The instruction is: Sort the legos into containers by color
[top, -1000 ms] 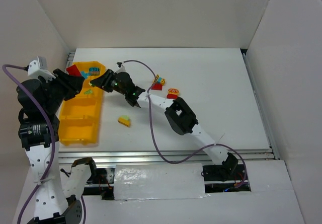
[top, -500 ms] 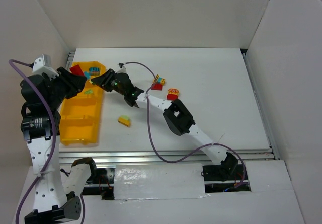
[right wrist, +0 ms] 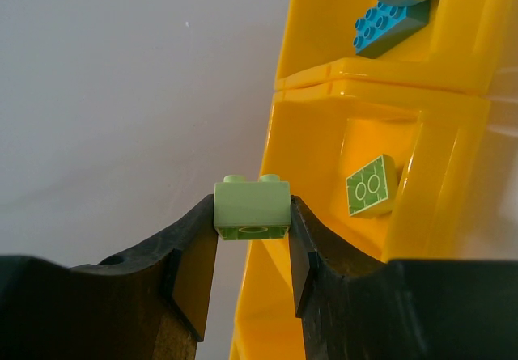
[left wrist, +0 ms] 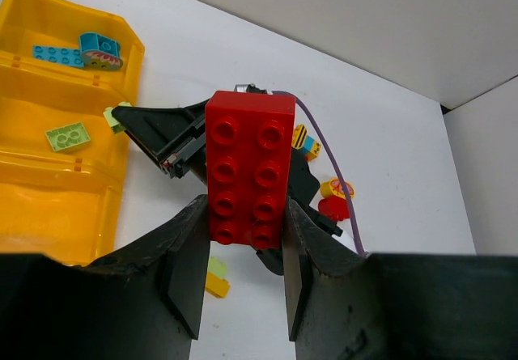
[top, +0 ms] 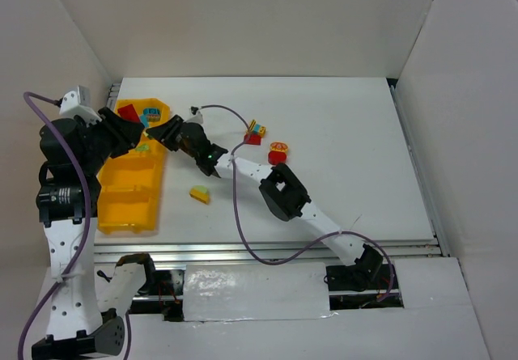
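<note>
Right tool (right wrist: 251, 211), clenched on a pale green brick (right wrist: 252, 202): over the last second it sinks slightly at the rim of the yellow bin tray (right wrist: 453, 141), beside the compartment that holds a flat green brick (right wrist: 370, 185), so a matching drop looks close. Left tool (left wrist: 244, 214), gripping a red two-by-four brick (left wrist: 249, 154), shifts slightly near the tray's far end. A yellow brick (top: 199, 193) and a red-and-yellow clump (top: 256, 132) lie unsorted on the table.
</note>
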Controlling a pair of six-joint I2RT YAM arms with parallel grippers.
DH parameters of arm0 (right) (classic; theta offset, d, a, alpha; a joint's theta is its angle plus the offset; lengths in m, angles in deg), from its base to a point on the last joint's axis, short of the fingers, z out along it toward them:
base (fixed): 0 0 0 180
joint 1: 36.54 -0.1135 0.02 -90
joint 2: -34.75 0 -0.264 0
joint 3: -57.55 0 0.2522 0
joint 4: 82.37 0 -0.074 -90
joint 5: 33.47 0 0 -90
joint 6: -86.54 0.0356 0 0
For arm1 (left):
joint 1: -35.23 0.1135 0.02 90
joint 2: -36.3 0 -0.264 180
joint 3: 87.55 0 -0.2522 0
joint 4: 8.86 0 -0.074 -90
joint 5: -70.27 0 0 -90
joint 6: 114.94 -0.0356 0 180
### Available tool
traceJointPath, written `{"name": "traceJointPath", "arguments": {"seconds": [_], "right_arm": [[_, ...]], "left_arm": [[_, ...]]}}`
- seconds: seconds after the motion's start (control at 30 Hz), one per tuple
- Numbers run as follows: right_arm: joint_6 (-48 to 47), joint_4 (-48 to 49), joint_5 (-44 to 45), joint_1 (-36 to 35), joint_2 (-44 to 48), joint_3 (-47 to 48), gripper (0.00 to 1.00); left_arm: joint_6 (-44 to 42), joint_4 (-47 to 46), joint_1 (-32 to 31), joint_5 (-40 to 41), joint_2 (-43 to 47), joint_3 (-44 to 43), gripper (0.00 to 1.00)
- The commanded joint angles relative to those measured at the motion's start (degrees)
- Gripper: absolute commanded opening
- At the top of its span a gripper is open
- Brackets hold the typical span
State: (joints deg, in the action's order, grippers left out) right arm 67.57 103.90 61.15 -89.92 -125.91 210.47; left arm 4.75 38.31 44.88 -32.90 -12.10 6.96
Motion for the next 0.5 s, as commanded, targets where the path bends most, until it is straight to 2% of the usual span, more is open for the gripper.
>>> {"name": "traceJointPath", "arguments": {"seconds": [0.0,0.2,0.27,0.47], "right_arm": [[-1.23,3.16,1.80,-0.76,-0.36,2.62,0.28],[-3.08,2.73,0.91,-0.84,-0.18,3.05,0.19],[-3.35,2.99,0.56,-0.84,-0.71,3.84,0.19],[-2.21,4.65,-0.49,-0.93,-1.41,4.82,0.34]], "left_arm": [[-2.18,-2.56,-1.12,1.74,-0.02,-1.23,0.00],[-2.10,-1.59,-1.83,3.33,-0.03,-2.10,0.00],[-2.09,-1.50,-1.91,3.50,0.24,-2.10,0.00],[-2.27,-1.59,-1.92,4.29,0.85,-1.05,0.00]]}}
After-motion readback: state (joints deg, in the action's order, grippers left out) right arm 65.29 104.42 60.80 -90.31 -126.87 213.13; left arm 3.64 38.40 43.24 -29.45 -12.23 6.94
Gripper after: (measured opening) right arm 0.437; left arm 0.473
